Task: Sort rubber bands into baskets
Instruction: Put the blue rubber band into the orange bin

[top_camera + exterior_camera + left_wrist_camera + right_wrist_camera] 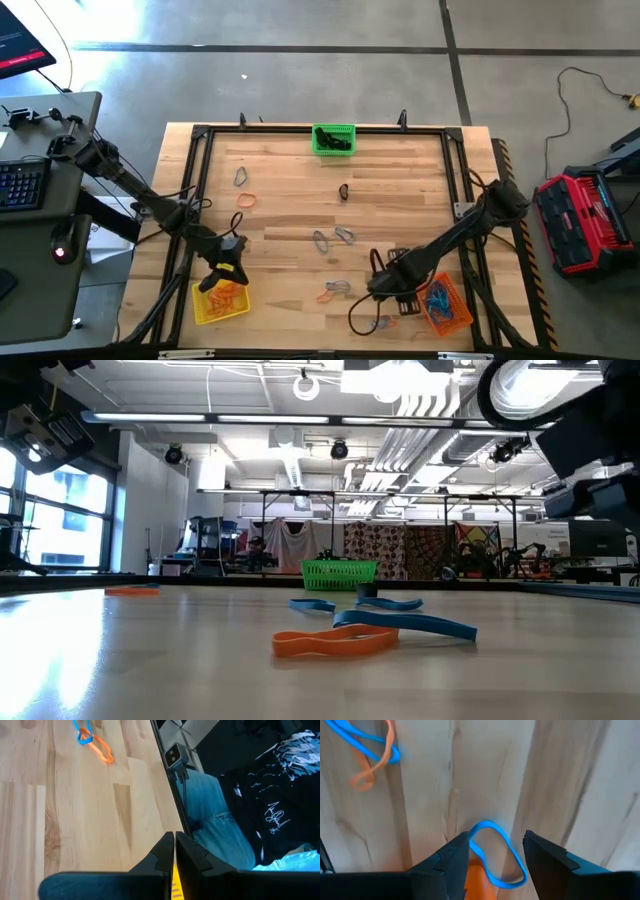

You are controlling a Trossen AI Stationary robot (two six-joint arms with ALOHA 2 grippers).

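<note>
Left gripper (222,281) hovering clamped shut, empty, over yellow basket (205,310) — right gripper (495,851) partly open, blue band (496,855) lying between its fingers.

we see a wooden table (400,200), green basket (333,139) at the far edge, yellow basket (220,301) under our left gripper (228,272), orange basket (446,306) beside our right gripper (385,300), rubber bands (334,237) scattered between

Blue band (495,855) lower end visible between right gripper's fingers; person (260,810) cut off at right edge.

Workshop: exposed ceiling ducts (440,405), concrete floor (300,90).
</note>
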